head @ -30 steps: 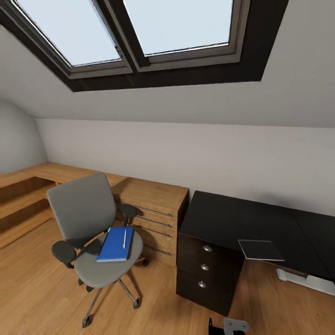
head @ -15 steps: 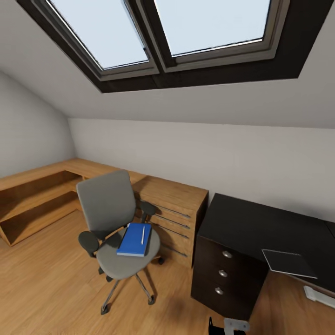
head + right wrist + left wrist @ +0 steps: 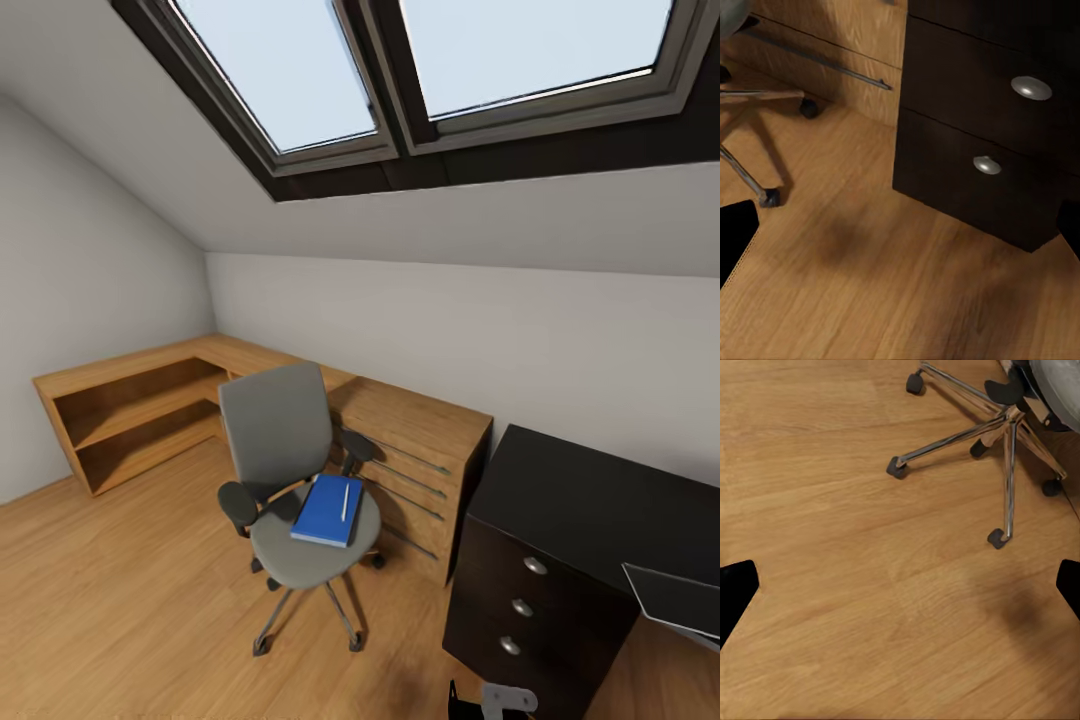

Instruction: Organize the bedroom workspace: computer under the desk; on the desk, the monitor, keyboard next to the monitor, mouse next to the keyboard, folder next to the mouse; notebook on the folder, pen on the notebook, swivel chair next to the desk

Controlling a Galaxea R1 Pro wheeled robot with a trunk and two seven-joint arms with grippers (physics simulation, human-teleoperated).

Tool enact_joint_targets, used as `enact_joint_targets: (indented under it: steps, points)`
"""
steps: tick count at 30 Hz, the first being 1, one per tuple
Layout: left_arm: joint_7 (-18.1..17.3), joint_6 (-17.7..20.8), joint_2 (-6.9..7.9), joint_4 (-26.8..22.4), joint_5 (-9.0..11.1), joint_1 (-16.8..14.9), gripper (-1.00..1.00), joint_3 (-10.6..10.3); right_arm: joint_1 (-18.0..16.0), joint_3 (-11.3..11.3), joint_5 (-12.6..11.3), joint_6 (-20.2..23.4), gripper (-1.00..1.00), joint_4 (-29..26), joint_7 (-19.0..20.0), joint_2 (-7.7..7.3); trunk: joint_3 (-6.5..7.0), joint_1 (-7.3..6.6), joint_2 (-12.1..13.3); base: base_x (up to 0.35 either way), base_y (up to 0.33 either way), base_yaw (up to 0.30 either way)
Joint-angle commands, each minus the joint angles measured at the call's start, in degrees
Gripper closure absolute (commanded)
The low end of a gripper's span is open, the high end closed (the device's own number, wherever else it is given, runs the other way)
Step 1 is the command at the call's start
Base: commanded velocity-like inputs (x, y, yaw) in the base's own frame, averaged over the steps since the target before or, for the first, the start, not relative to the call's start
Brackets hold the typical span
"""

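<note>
The grey swivel chair [image 3: 278, 432] stands on the wood floor in front of a light wooden dresser, left of the black desk [image 3: 590, 505]. On its seat lies the blue folder [image 3: 326, 511] with the white pen [image 3: 346, 500] on top. The thin grey notebook [image 3: 672, 598] rests at the desk's front edge, far right. My left gripper [image 3: 900, 589] hangs open over bare floor near the chair's chrome base [image 3: 1009, 431]. My right gripper [image 3: 900, 231] is open in front of the desk's drawer unit [image 3: 982, 157]. The computer, monitor, keyboard and mouse are out of view.
The light wooden dresser [image 3: 425, 440] with long bar handles runs along the wall between chair and desk. A low wooden shelf unit [image 3: 130, 410] lines the left wall. Skylights [image 3: 420, 70] sit in the sloped ceiling above. Open floor lies left of the chair.
The whole picture has shifted right, so the camera has turned left. Chair, folder, pen and notebook keep their places in the room. The pale case under the desk has left the picture.
</note>
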Motion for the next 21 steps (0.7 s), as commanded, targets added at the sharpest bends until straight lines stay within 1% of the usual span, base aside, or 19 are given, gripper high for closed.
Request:
enact_joint_targets:
  steps: [1,3,6,9,21]
  points:
    - [-0.3,-1.1,0.05,0.2,0.7,-0.1,-1.00,-0.4,-0.1,0.5,-0.3,-0.2,-1.00,0.1,-0.3,0.02,-0.07,0.00,0.0,0.000,0.000,0.286]
    - [-0.3,-1.6,0.08,0.9,0.4,-0.1,-1.00,-0.5,-0.1,0.5,-0.3,-0.2,-1.00,0.1,-0.3,0.02,-0.07,0.00,0.0,0.000,0.000,0.286]
    - [-0.3,-2.0,0.05,3.1,-1.4,-0.1,-1.00,-0.5,-0.1,0.5,-0.3,-0.3,-1.00,0.1,-0.3,0.02,-0.07,0.00,0.0,0.000,0.000,0.286]
    - [-0.3,-2.1,0.06,3.9,-2.3,-0.1,-1.00,-0.5,-0.1,0.5,-0.3,-0.3,-1.00,0.1,-0.3,0.02,-0.07,0.00,0.0,0.000,0.000,0.286]
    - [-0.2,-2.2,0.18,4.5,-3.2,-0.1,-1.00,-0.5,-0.1,0.5,-0.2,-0.3,-1.00,0.1,-0.3,0.02,-0.08,0.00,0.0,0.000,0.000,0.286]
